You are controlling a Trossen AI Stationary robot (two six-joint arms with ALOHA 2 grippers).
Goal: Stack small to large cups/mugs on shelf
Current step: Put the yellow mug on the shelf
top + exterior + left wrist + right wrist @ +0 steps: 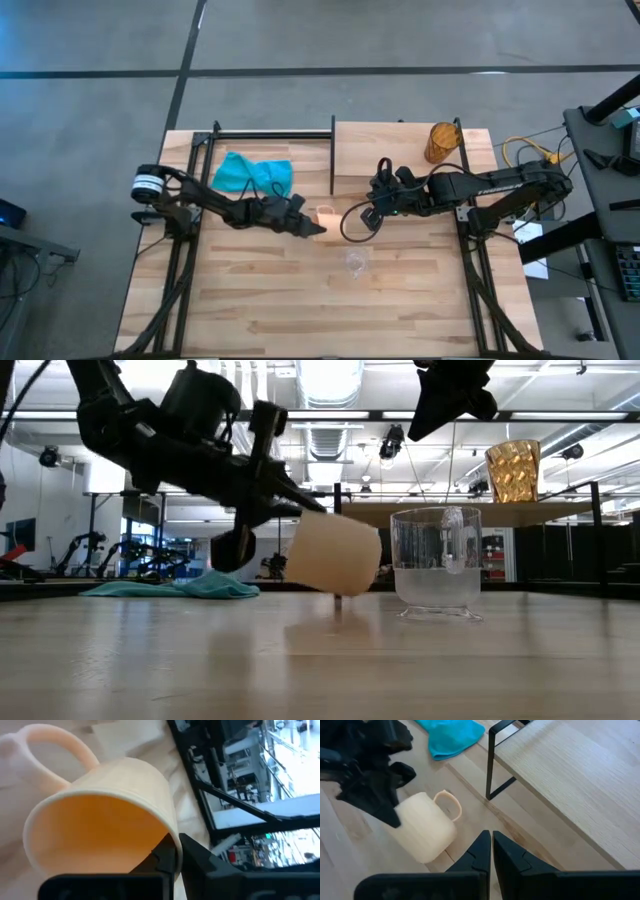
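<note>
The left tool is gripping the orange mug by its rim, one finger inside the mouth and the other outside. The mug is hanging tilted, lifted just clear of the tabletop, near the middle of it. The mug's handle is pointing toward the shelf.

The right tool is hovering just beside the mug on its far side, fingers pressed together and holding nothing.

The small clear glass cup is standing upright on the tabletop, near the mug on the front side. The taller brown wood-grain cup is standing on the shelf's far right corner. A teal cloth is lying to the left of the shelf.

To do this step well, the left tool probably needs to level the mug before moving on — a rim pinch on a tilted mug can slip or swing. It should also stay clear of the glass cup and of the shelf's black post.
</note>
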